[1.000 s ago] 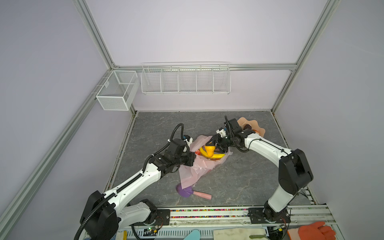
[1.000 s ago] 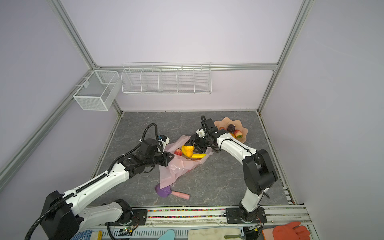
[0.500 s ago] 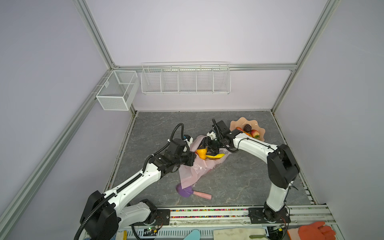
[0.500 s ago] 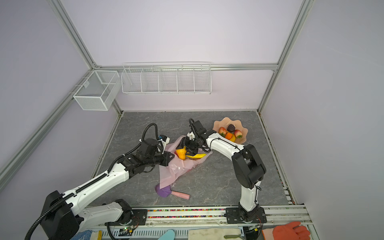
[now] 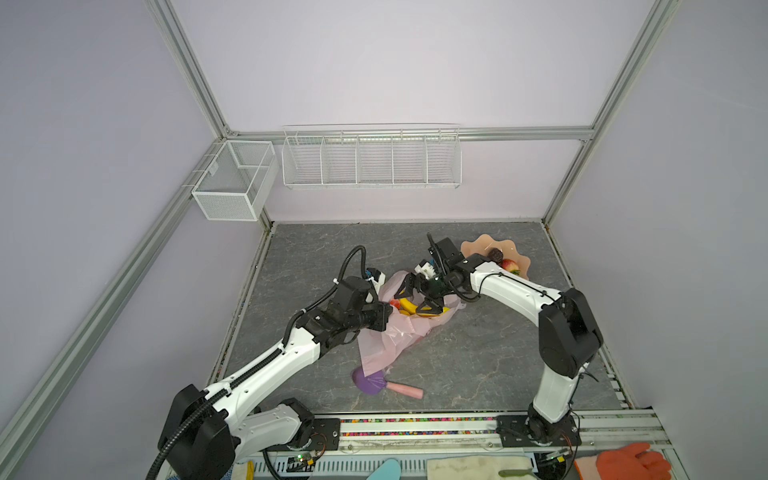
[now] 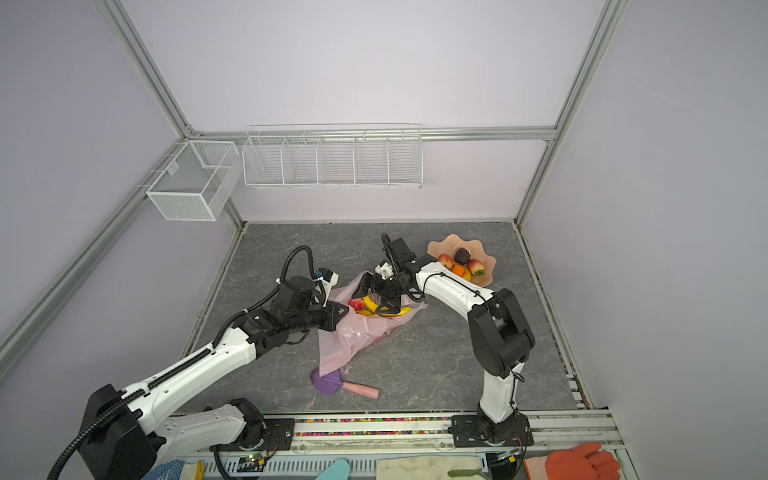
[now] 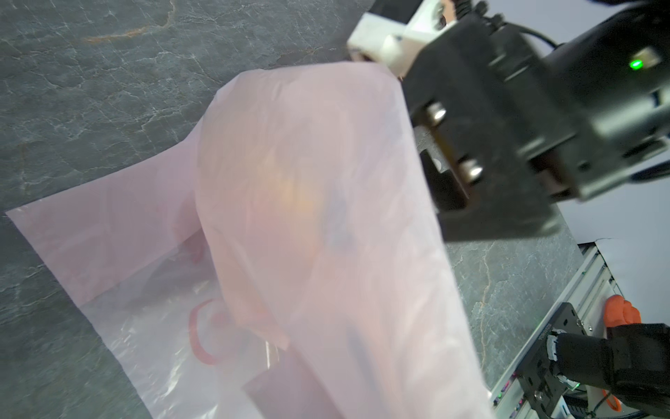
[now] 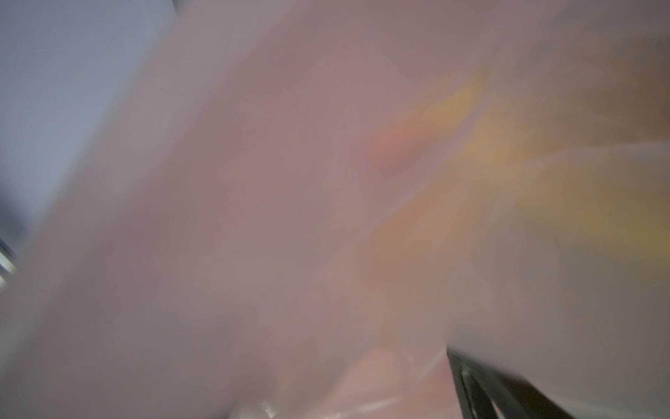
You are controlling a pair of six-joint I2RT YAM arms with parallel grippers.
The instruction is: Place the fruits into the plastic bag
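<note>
Right gripper: jaws spread wide with nothing between them, standing inside the raised mouth of the plastic bag, just above the bananas. Left gripper: closed on the bag's near rim, propping the mouth up. The bag's long axis runs from this mouth, which faces the far right, back to its flat end at the near side, where it touches a purple tool. The bowl lies beyond the mouth, behind the right gripper and close along its forearm, so the right arm is judged nearer. The bananas lie roughly across the bag's axis, beside one strawberry. Not yet bagged, in the bowl: two strawberries, a dark ball and an orange.
</note>
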